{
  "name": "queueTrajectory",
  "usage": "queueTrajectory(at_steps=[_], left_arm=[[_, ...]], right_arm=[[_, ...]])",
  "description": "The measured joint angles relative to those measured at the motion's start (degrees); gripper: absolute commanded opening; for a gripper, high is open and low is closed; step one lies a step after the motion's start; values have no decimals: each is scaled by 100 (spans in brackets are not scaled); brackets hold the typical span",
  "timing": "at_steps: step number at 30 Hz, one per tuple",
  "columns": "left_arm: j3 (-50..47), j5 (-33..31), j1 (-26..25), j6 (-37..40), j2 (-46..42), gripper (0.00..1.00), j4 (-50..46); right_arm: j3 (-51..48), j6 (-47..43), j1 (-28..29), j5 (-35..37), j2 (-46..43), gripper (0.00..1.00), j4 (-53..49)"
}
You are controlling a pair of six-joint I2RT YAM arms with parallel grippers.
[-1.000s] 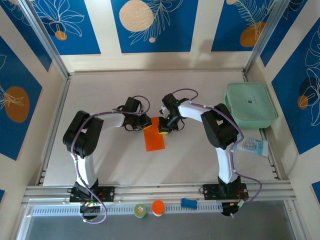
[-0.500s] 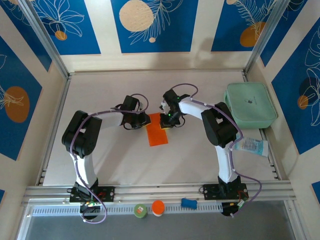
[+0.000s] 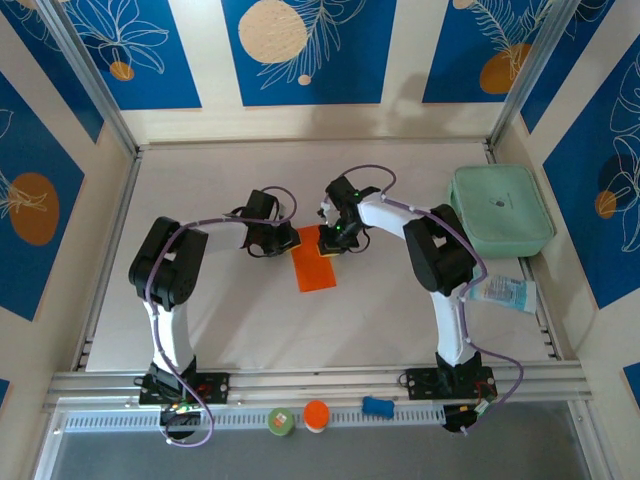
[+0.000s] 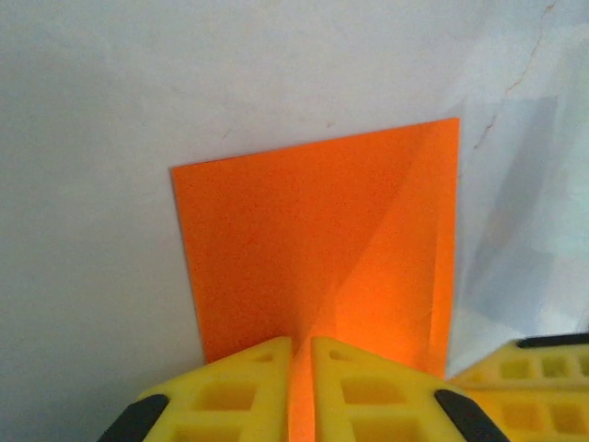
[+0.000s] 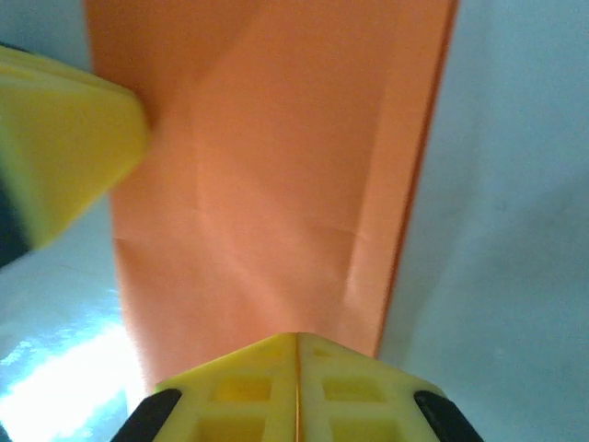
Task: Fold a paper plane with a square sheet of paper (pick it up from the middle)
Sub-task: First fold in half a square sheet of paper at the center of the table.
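The left gripper (image 4: 301, 364) has its yellow jaws clenched on a sliver of the thin bright orange paper sheet (image 4: 313, 249). The right gripper (image 5: 296, 373) is likewise pressed closed at the sheet's edge, but it holds nothing, its shut tips only pressing and sliding on the paper. The sheet, folded to a narrow rectangle with one diagonal crease, lies on the pale table (image 3: 230, 310) near its middle with both grippers at its far end. This looks like an early nose fold, and the next move calls for running the shut right gripper along the fold toward the near end to crease it without dragging the sheet.
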Motion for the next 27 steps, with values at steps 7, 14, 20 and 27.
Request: queueTrajectory(at_steps=[7, 14, 20, 27], left_arm=[[-2, -2, 4, -24, 17, 13, 9], [-22, 2, 4, -68, 17, 13, 46], [-28, 0, 4, -107, 20, 13, 59], [-52, 2, 4, -109, 24, 13, 138]], right_arm=[[-625, 822, 321, -533, -732, 3, 647], [-1172, 1475, 737, -861, -745, 2, 1064], [-1196, 1561, 820, -896, -623, 3, 1222], [-1545, 1567, 931, -894, -581, 3, 1276]])
